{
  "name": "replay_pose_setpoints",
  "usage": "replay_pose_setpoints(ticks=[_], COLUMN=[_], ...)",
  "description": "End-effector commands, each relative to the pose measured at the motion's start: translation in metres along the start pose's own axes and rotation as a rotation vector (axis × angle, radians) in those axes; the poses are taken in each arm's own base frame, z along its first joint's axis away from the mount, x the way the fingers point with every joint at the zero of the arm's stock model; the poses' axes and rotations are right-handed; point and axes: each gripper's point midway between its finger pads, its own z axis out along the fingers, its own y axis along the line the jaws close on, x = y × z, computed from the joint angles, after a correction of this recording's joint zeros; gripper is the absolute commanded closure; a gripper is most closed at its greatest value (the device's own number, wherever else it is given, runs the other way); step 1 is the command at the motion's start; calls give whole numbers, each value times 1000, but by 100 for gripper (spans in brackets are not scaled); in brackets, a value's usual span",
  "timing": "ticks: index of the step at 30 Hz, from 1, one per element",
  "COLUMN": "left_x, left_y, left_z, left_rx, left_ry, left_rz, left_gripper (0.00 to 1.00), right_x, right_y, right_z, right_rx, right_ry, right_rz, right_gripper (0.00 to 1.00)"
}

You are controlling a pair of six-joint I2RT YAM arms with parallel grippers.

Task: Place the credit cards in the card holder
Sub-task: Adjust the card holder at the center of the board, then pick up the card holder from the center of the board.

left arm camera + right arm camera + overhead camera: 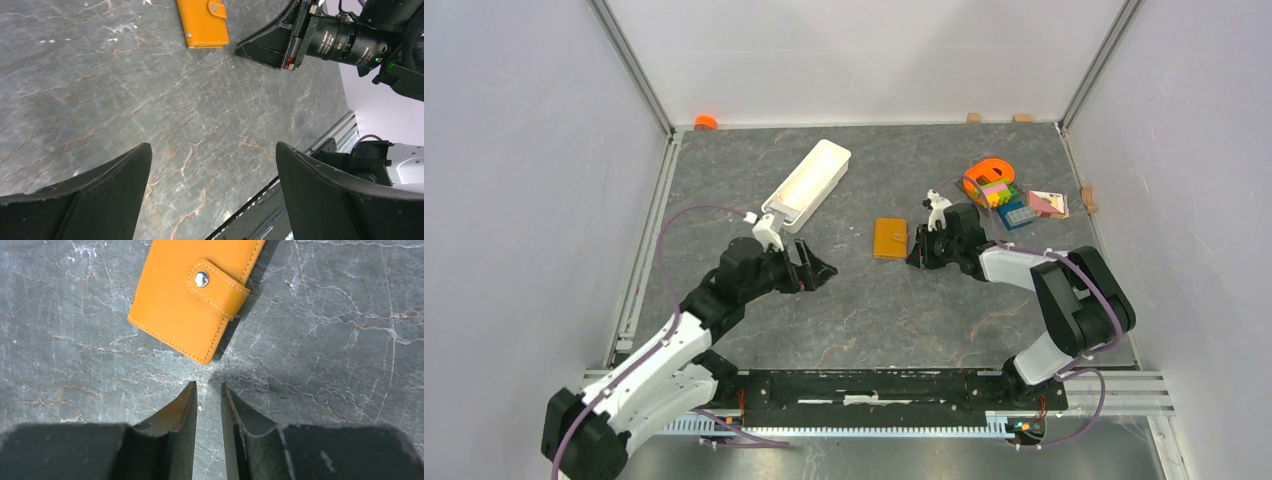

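— Orange holder (200,295) lies flat and snapped shut, just ahead of the right gripper (209,390) tips.
— Jaws pinched almost together, empty. Set to nudge that tab (217,287) open, I'd say.
— And the left gripper (214,150)?
— Spread wide, empty, holder well ahead of it. Likely there to steady it.

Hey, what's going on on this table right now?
Two robot arms are set around a closed orange card holder lying flat on the table, its snap tab fastened. The right gripper sits just off the holder's corner, fingers almost together with nothing between them. The left gripper hovers open and empty a little further off. A pile of colourful items lies at the far right, with neither gripper near it.
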Motion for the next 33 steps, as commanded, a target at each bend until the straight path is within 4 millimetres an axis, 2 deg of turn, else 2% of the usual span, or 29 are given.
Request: replay_pose_setpoints(ticks=[1,9,13,17,22,29,33], left_x=[-18,-14,-9,-3,11,38,47], left_y=[-24,-25,-22,-17,-5,11,18], left_z=[29,105,137,167,192,209,216], left_rx=[86,81,78,67,47,5,-18], left_ry=[-78,53,119,171,228,287,304], left_rz=[-45,-33,-28,-35,-52,-62,-55], left_gripper=[2,8,21,26,31,39,45], right_x=[-22,-26,-24,-18,-19,-17,-18], right_y=[6,2,4,6,5,12,19], right_z=[-8,-10,-5,3,10,20,26], right_rx=[-10,-79,-114,-154,-161,-217,-247], right_ry=[-92,-116,-112,-94,-92,-100,-106], right_rz=[41,117,140,175,211,260,282], right_gripper=[70,63,60,59,58,55,55])
